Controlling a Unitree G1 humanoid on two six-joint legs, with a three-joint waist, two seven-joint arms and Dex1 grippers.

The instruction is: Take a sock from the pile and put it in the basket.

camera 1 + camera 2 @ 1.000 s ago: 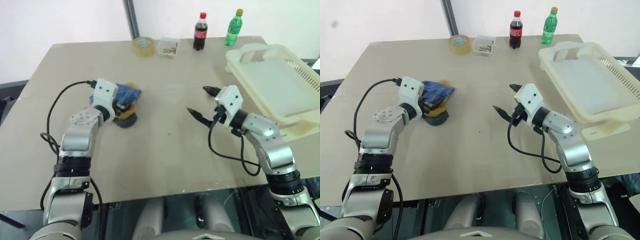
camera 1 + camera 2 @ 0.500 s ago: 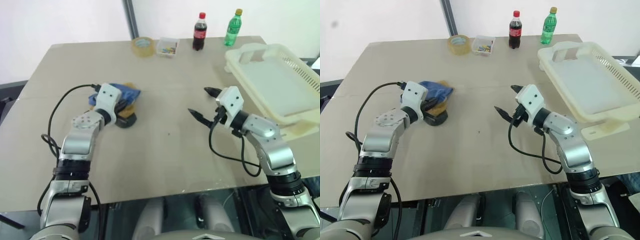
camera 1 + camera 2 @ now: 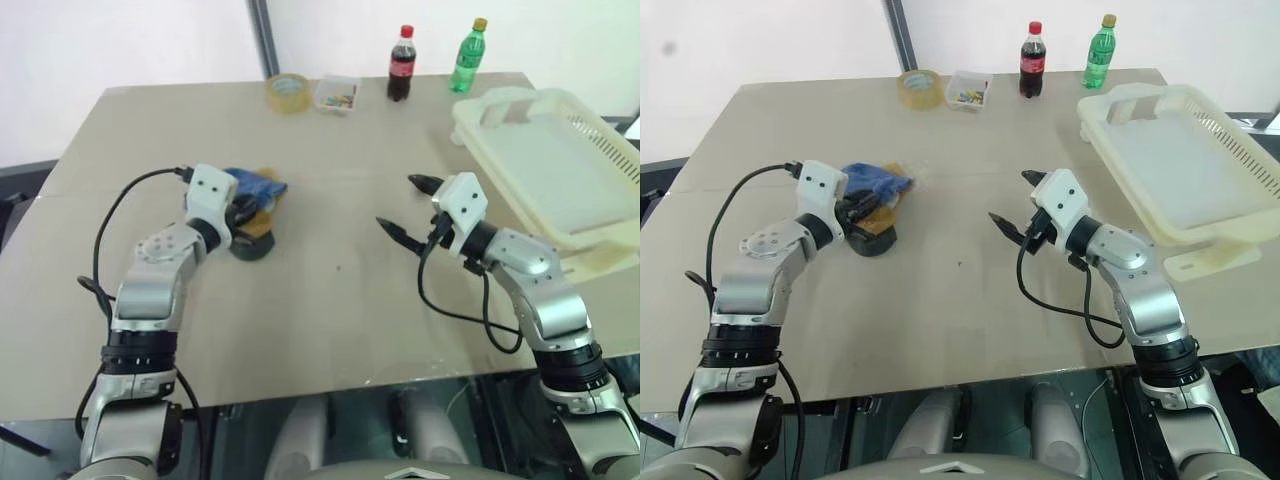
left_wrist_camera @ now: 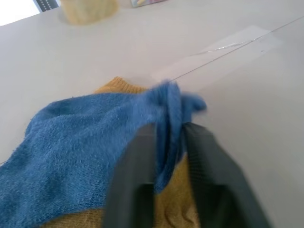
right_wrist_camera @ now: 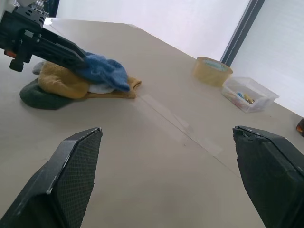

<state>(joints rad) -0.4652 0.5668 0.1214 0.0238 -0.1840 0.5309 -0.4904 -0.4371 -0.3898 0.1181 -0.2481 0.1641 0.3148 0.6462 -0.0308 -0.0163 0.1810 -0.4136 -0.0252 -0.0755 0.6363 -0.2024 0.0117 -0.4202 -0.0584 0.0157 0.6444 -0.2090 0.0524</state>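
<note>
Now we are gripping a fold of the soft royal-blue fabric sock (image 4: 85, 156) between the two black fingers of our left tool (image 4: 168, 142), which is clenched on it at the top of the small heap of blue, mustard-yellow, pale and dark green socks (image 3: 250, 215) on the beige tabletop (image 3: 330, 300). A second ago that tool was buried deeper in the pile; since then it has been drawing back slightly and the blue fabric is bunching up toward it, so we judge the grasp is made and the lift is only beginning. The sock is resting mostly on the pile, well apart from the large shallow pale cream plastic basket with slotted sides (image 3: 590, 140) at the right edge of the tabletop.

Our right tool (image 3: 408, 210) is hanging released, jaws spread wide, between the pile and the basket, just as it was a second ago.

The left wrist view is showing the pinch itself, a ridge of blue cloth standing between the fingers with mustard-yellow sock (image 4: 166, 209) beneath. The right wrist view is showing the pile from the side, with the blue sock draped over the yellow one.
</note>
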